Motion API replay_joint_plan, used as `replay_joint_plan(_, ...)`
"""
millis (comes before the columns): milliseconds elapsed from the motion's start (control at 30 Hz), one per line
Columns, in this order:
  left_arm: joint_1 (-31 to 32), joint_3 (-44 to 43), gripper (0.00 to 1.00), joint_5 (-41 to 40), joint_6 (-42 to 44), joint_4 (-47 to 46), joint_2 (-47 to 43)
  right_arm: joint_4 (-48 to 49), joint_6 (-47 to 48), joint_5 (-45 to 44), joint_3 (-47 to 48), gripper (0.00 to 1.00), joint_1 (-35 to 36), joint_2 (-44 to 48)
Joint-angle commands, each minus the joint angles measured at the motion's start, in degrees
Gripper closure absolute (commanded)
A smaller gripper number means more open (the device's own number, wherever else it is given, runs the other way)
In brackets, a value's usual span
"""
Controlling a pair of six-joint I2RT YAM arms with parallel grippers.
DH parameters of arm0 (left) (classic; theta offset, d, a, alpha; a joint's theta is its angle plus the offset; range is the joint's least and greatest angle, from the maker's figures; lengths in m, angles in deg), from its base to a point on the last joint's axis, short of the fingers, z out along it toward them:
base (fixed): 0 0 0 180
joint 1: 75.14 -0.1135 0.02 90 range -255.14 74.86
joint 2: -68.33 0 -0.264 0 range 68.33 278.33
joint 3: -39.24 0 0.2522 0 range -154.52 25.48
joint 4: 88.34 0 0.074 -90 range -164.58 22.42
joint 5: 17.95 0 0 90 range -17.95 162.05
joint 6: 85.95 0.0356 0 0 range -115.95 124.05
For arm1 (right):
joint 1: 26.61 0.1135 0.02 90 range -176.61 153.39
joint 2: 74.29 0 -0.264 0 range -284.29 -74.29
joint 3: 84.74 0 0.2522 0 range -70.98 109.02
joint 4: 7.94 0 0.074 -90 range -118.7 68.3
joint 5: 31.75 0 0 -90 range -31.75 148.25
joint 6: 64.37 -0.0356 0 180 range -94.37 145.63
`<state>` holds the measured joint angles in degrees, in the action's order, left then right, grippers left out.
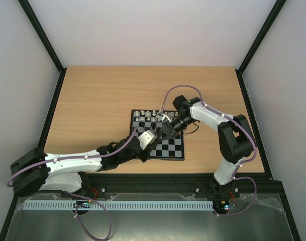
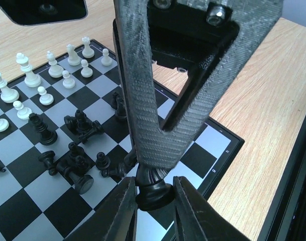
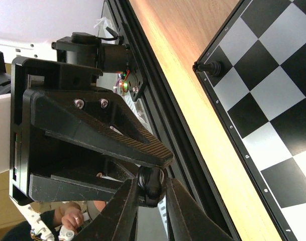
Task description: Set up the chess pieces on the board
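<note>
White pieces point(image 2: 28, 71) upright on board point(image 2: 213, 138); black pieces point(image 2: 80, 123) mostly toppled

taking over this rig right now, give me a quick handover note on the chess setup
Left end effector: shut on a black piece, held above the board.
Right end effector: closed on that same piece, so this looks like a hand-off between the arms.
Done: white pieces stand upright in rows along the board's far side.
Left: black pieces are clustered mid-board, several tipped over. They need standing up and placing on the near rows, along with the held one.
</note>
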<state>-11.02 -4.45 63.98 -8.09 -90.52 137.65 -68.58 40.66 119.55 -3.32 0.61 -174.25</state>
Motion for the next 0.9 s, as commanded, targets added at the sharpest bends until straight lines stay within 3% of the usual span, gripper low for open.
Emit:
replay_joint_plan(0, 0.6, 0.0, 0.77, -1.4, 0.0, -1.5, -0.1, -2.6, 1.2, 0.9, -0.6, 0.84, 1.3, 1.5)
replay_joint_plan(167, 0.7, 0.2, 0.74, -1.8, -0.1, -1.5, -0.3, -1.7, 0.6, 0.7, -0.3, 0.91, 1.7, 1.7)
replay_joint_plan(300, 1.1, 0.8, 0.54, -4.7, -1.5, -1.0, -1.8, -1.7, 1.1, -1.3, 1.0, 0.96, 1.6, 3.2)
replay_joint_plan(333, 1.2, 1.2, 0.35, -5.9, -2.2, -0.9, -2.7, -1.3, 1.1, -2.3, 1.1, 0.96, 1.3, 4.2)
replay_joint_plan(367, 1.2, 1.8, 0.06, -7.0, -3.2, -0.8, -3.8, -0.8, 1.2, -3.3, 0.8, 0.97, 0.8, 5.4)
replay_joint_plan(400, 1.2, 2.5, 0.02, -8.4, -4.7, -0.7, -5.3, 0.0, 1.0, -4.6, 0.4, 0.97, 0.4, 6.8)
replay_joint_plan(633, 1.2, 9.2, 0.01, -19.0, -12.9, 1.1, -18.1, 9.6, -1.5, -22.9, -9.3, 0.98, -0.3, 22.4)
replay_joint_plan(767, 1.0, 12.4, 0.01, -28.8, -17.1, 1.5, -22.4, 13.0, 1.9, -34.7, -17.6, 0.98, -0.2, 31.2)
replay_joint_plan(867, 0.6, 14.1, 0.01, -31.0, -18.0, -0.6, -23.9, 16.2, 5.8, -38.6, -24.1, 0.98, -0.1, 36.9)
